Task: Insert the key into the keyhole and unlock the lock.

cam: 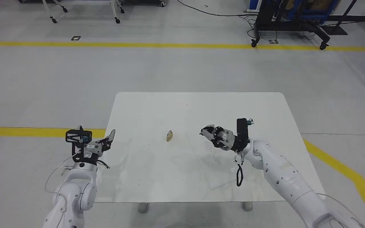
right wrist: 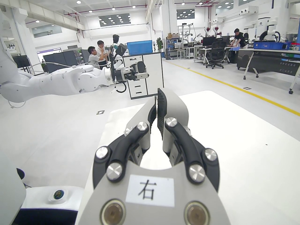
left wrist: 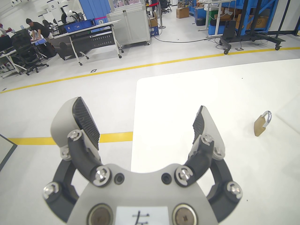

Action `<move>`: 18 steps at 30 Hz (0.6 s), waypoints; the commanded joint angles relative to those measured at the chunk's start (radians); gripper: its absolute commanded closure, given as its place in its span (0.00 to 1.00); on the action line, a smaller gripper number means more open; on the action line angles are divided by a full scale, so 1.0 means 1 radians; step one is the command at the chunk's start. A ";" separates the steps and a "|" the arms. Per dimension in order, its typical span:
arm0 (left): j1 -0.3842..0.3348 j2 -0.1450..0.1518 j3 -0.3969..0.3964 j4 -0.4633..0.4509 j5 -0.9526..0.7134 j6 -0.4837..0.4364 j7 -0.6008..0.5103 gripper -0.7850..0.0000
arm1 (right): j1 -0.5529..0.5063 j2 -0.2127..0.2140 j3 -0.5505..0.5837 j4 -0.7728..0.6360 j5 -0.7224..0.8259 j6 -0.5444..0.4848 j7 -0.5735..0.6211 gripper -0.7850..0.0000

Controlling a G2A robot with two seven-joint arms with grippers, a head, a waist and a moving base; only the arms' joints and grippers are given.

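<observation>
Centrally, padlock (cam: 169, 135) lies on white tabletop (cam: 228, 108); left jaws apart at lower left, right jaws together right of centre.

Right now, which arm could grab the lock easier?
Probably left: the left gripper is open, with the lock off to its right. The right gripper is nearer but shut.

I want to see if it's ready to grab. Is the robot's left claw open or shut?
Open. The left gripper has its ribbed pads wide apart in its wrist view, with nothing between them.
</observation>
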 commanded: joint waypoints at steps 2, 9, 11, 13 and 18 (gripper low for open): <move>0.003 -0.008 0.019 -0.013 -0.172 -0.089 0.030 0.00 | -0.005 -0.001 -0.002 0.003 0.013 0.000 0.000 1.00; -0.130 -0.010 0.100 0.050 -0.640 -0.491 -0.174 0.00 | 0.034 -0.036 -0.161 0.031 0.432 0.000 0.113 1.00; -0.183 -0.010 0.137 0.094 -0.806 -0.587 -0.275 0.00 | 0.061 -0.043 -0.226 0.041 0.570 0.000 0.149 1.00; -0.237 -0.010 0.182 0.151 -1.019 -0.671 -0.400 0.00 | 0.091 -0.048 -0.278 0.058 0.695 0.000 0.190 1.00; -0.371 -0.004 0.260 0.276 -1.386 -0.763 -0.687 0.00 | 0.154 -0.057 -0.368 0.075 0.947 0.000 0.338 1.00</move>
